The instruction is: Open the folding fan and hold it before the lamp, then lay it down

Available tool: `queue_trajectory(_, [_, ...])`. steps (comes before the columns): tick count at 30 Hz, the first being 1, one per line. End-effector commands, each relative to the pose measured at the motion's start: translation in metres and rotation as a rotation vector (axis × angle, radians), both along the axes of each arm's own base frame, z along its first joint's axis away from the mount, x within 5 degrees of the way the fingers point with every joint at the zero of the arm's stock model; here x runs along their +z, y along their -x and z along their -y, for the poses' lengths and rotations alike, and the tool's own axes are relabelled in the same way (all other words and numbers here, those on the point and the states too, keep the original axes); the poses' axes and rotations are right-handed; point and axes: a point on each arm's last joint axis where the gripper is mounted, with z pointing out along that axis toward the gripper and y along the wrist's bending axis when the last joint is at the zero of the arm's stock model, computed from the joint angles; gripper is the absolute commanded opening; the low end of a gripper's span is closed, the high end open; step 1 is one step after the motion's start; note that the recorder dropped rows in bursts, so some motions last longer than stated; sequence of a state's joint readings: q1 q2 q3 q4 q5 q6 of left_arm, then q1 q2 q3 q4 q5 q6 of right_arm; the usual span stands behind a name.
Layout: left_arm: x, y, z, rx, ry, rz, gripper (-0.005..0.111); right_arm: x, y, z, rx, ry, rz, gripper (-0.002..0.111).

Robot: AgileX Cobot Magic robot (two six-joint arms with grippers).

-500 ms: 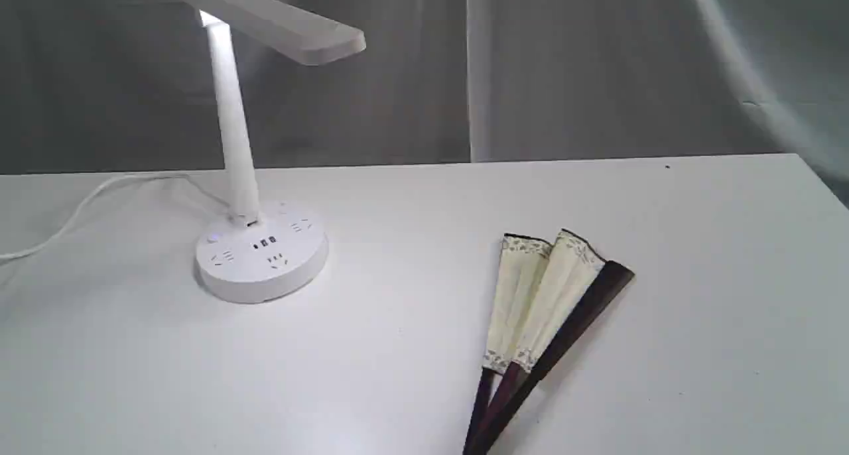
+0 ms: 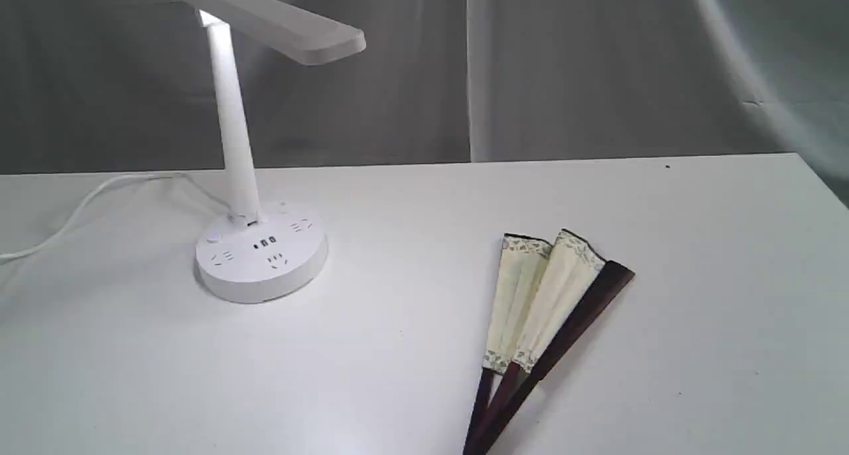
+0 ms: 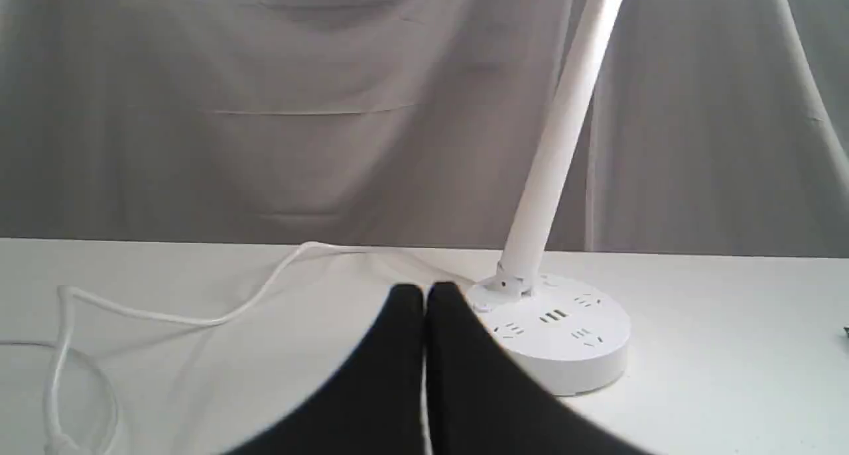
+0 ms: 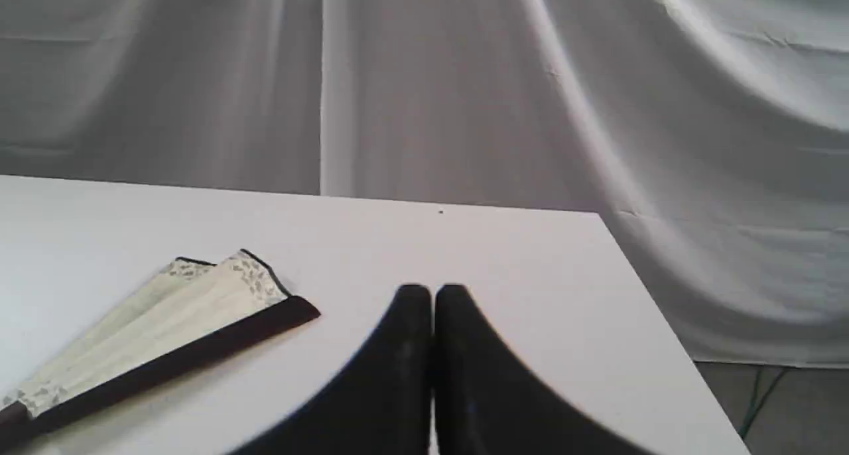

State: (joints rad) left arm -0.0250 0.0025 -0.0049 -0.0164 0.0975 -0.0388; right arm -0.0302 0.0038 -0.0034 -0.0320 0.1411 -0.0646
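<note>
The folding fan lies on the white table at the front right, only slightly spread, cream leaf with a patterned border and dark maroon guards; its pivot end runs off the bottom edge. In the right wrist view the fan lies apart from my right gripper, which is shut and empty. The white lamp stands at the left, lit, its flat head reaching right. In the left wrist view the lamp base sits just beyond my left gripper, also shut with nothing in it. Neither arm appears in the exterior view.
The lamp's white cord trails left off the table, and the cord loops in the left wrist view. A grey curtain hangs behind. The table's right edge drops to the floor.
</note>
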Motion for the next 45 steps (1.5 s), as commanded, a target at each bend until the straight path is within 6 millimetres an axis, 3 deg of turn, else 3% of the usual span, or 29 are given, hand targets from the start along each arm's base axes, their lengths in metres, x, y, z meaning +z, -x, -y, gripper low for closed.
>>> queue_trajectory(1, [-0.001, 0.0, 0.0, 0.002, 0.039, 0.008, 0.0, 0.003, 0.0, -0.001, 0.007, -0.004, 0.04, 0.0])
queue_trajectory(4, [0.015, 0.002, 0.0, 0.001, 0.042, 0.054, 0.0, 0.008, 0.001, -0.001, 0.008, -0.013, 0.065, 0.0])
queue_trajectory(11, [0.057, 0.014, 0.0, -0.006, 0.134, 0.113, 0.0, 0.049, 0.009, -0.001, 0.009, -0.01, 0.181, 0.0])
queue_trajectory(15, [0.074, 0.023, 0.0, -0.007, 0.149, 0.076, 0.0, 0.067, 0.016, -0.001, 0.009, -0.026, 0.185, 0.0])
queue_trajectory(22, [0.094, 0.034, 0.0, 0.0, 0.144, -0.079, 0.0, 0.082, 0.026, -0.001, 0.004, -0.07, 0.095, 0.0])
queue_trajectory(28, [0.11, 0.011, 0.001, 0.009, 0.137, -0.225, 0.0, 0.1, 0.011, 0.0, -0.002, -0.074, -0.047, 0.0])
queue_trajectory(35, [0.122, -0.026, 0.001, 0.019, 0.133, -0.356, 0.0, 0.114, -0.027, 0.0, -0.007, -0.093, -0.275, 0.0])
queue_trajectory(40, [0.118, -0.054, 0.002, 0.027, 0.126, -0.452, 0.0, 0.116, -0.059, -0.002, 0.005, -0.151, -0.387, 0.0])
queue_trajectory(45, [0.105, -0.086, 0.002, 0.034, 0.124, -0.539, 0.0, 0.106, -0.091, -0.002, -0.001, -0.169, -0.46, 0.0])
